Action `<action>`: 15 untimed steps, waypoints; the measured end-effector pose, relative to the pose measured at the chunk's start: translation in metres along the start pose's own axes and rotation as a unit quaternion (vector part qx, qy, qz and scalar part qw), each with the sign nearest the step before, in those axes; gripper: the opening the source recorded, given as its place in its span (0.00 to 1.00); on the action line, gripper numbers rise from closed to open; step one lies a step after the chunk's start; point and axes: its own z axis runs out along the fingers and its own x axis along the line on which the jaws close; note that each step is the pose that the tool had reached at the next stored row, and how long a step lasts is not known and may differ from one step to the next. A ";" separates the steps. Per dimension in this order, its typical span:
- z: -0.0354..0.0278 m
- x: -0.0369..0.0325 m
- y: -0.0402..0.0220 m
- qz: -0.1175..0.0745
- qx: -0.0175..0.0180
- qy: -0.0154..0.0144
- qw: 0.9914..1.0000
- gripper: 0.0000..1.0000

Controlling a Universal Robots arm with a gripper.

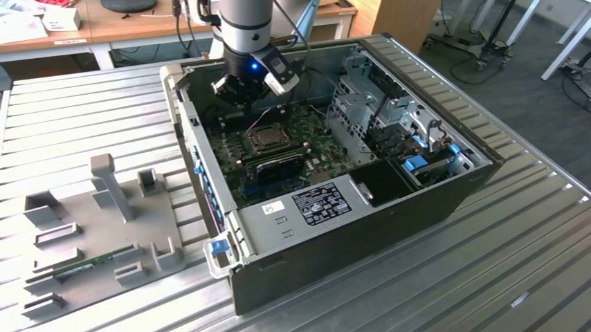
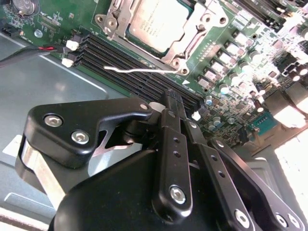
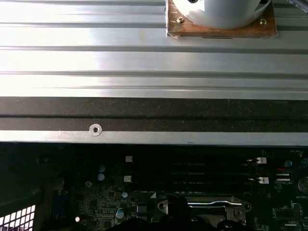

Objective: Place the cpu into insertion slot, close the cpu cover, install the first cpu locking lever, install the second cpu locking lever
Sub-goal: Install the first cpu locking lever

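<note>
Cpu (image 2: 155,21) lies seated in insertion slot (image 1: 251,144), silver cpu cover (image 2: 191,41) folded flat around it. Fingers (image 2: 171,102) pressed together, tips touching, hovering over black memory slots (image 2: 120,62) just beside socket. Thin silver locking lever (image 2: 139,70) lies across those memory slots, between fingers and cover. Arm (image 1: 245,24) enters case from above. Green motherboard (image 1: 319,149) around; open computer case (image 1: 369,228) on ribbed metal bench (image 1: 93,104). Grey parts fixture (image 1: 102,221) at exterior view's left.

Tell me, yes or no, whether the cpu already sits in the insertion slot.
Yes, in the second wrist view the cpu lies flat inside the silver frame of the insertion slot.
</note>
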 end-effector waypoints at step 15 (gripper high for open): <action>0.0053 -0.0118 -0.0006 0.000 0.000 0.000 1.000 0.10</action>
